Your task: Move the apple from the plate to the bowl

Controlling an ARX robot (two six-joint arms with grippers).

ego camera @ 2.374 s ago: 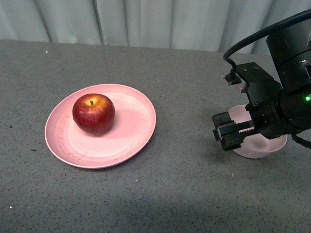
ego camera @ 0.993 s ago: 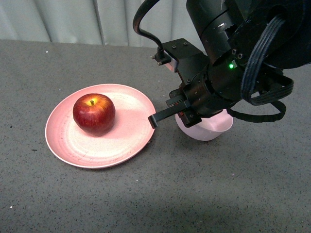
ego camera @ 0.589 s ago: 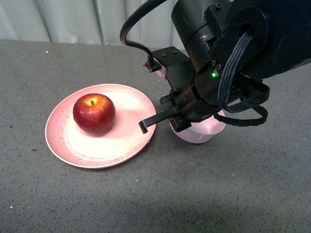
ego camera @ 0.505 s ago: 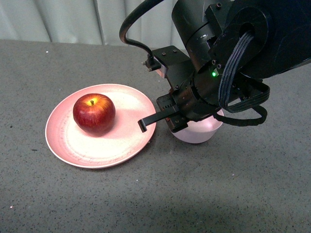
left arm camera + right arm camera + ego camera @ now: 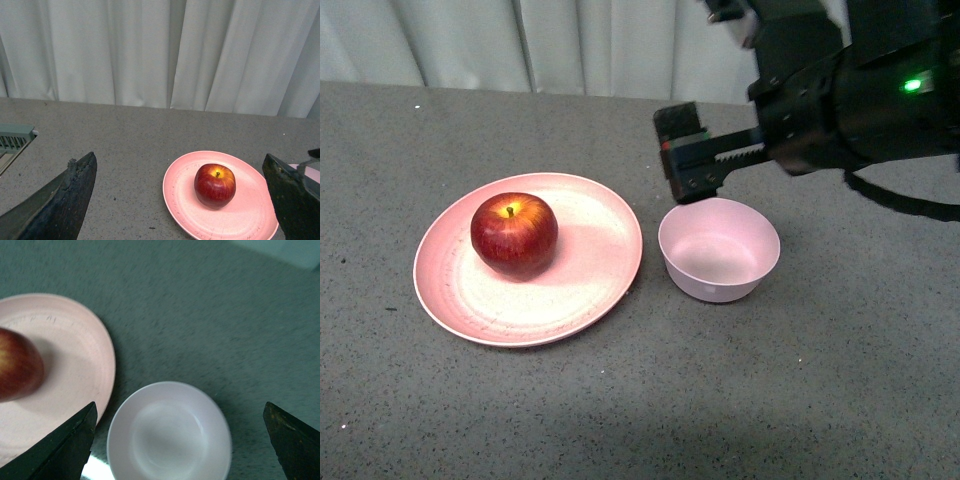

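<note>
Hovering Empty Over Bowl

The right gripper [image 5: 685,155], jaws wide and holding nothing, hangs above the small pale pink matte bowl [image 5: 719,250], on the side of the counter's far edge. The glossy dark-red apple [image 5: 514,235] sits on the wide salmon-pink plate [image 5: 528,258], nearer the left edge. Reaching across low could clip and tip the bowl. Earlier the bowl stood rightward; now it sits beside the plate.

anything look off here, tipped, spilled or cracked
Nothing stands out. The apple sits stem-up on the plate, the bowl stands upright and empty beside it, and the right pincer hangs open near the bowl.
</note>
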